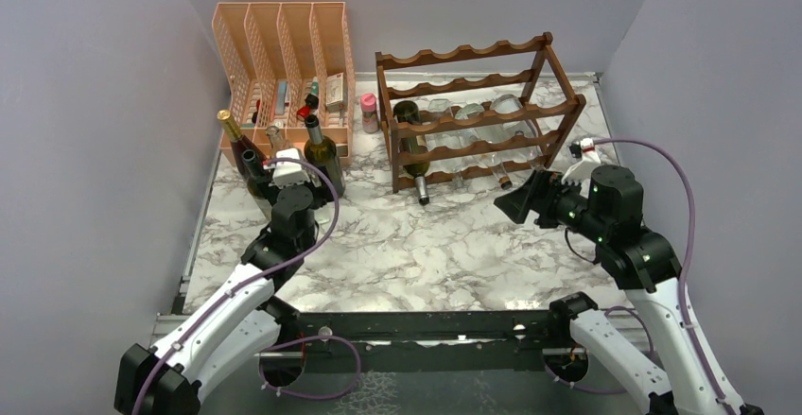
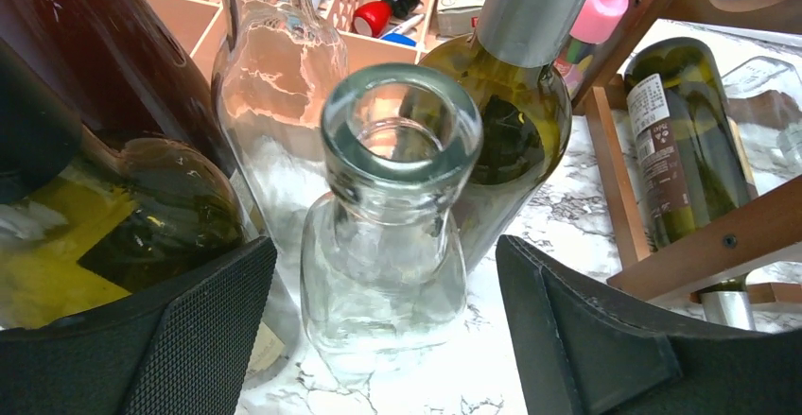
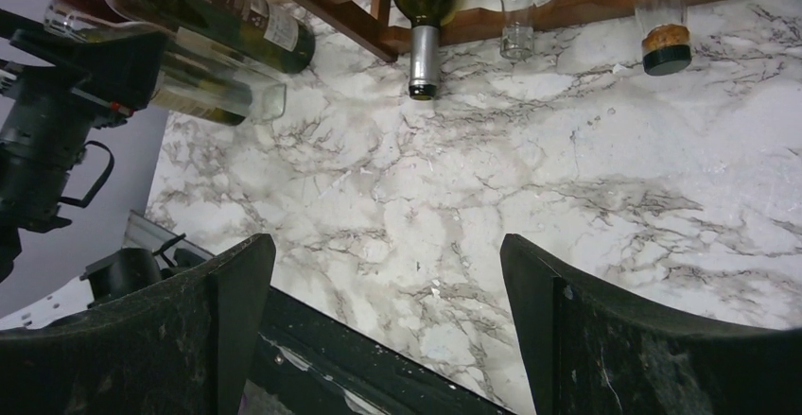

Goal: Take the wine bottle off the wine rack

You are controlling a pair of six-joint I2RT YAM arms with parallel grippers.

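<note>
Left pincer (image 2: 386, 287) is gaping wide, straddling a clear bottle (image 2: 378, 235) without touching; my right pincer (image 3: 388, 264) is gaping too, hovering over the bench (image 3: 567, 150). Wine bottle (image 1: 412, 136) is lying in the wine rack (image 1: 463, 53), left end.

The left arm (image 1: 222, 311) and right arm (image 1: 673, 328) are clad in white shells with black joints; lilac cables (image 1: 688, 216) are strung along both; black pads (image 2: 189, 349) are mesh-textured on the left gripper (image 2: 386, 245), scuffed on the right gripper (image 3: 388, 240)
</note>
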